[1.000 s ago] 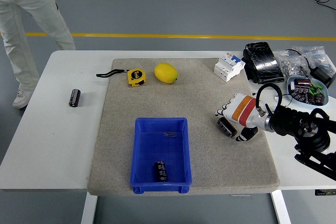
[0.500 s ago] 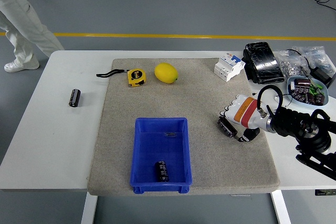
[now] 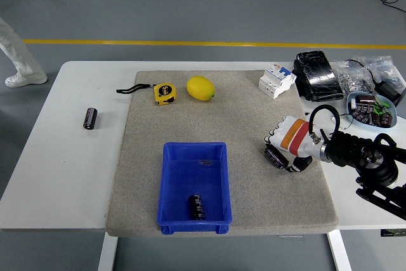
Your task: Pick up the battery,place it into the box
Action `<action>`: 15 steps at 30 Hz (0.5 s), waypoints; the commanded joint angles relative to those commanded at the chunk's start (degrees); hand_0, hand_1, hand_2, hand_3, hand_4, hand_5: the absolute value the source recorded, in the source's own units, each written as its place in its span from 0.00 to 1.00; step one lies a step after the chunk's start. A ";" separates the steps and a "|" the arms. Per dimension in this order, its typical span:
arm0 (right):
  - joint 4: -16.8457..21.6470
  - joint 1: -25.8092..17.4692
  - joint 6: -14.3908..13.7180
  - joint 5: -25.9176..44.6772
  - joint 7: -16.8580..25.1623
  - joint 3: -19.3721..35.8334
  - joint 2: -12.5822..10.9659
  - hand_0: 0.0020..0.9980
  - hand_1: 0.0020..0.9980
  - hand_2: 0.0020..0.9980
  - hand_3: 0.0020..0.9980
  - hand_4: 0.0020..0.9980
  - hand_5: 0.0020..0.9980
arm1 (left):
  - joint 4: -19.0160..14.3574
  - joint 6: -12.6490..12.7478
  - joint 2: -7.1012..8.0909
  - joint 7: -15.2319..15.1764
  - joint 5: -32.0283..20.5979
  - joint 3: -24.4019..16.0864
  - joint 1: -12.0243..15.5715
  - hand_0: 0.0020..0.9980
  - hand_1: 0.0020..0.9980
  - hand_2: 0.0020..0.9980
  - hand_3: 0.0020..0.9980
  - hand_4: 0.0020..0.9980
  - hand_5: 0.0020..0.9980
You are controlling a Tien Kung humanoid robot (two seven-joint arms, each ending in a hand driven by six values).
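Five right-hand fingers (image 3: 274, 139) curled around battery (image 3: 274, 155).

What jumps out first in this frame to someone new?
The blue box at the mat's near edge, one battery already inside. Right of it, the right hand has its fingers closed on another battery low over the mat. A yellow lemon sits at the far side.

Bright, even overhead light; soft shadows, sharp focus throughout.
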 joint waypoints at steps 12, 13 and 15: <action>0.14 -0.01 0.07 0.00 0.10 -0.07 0.04 0.37 0.46 0.62 0.55 1.00 0.29 | -0.01 -0.09 0.04 0.01 0.15 -0.02 0.06 0.73 0.72 0.75 0.63 0.66 0.65; 0.17 0.00 0.07 0.00 0.11 -0.07 0.02 0.37 0.46 0.62 0.55 1.00 0.29 | -0.01 -0.11 0.05 0.03 0.23 -0.07 0.06 0.73 0.72 0.75 0.63 0.66 0.65; 0.24 0.01 0.05 0.00 0.13 -0.06 0.00 0.37 0.45 0.61 0.51 1.00 0.29 | -0.01 -0.13 0.04 0.06 0.31 -0.14 0.07 0.73 0.72 0.75 0.63 0.66 0.65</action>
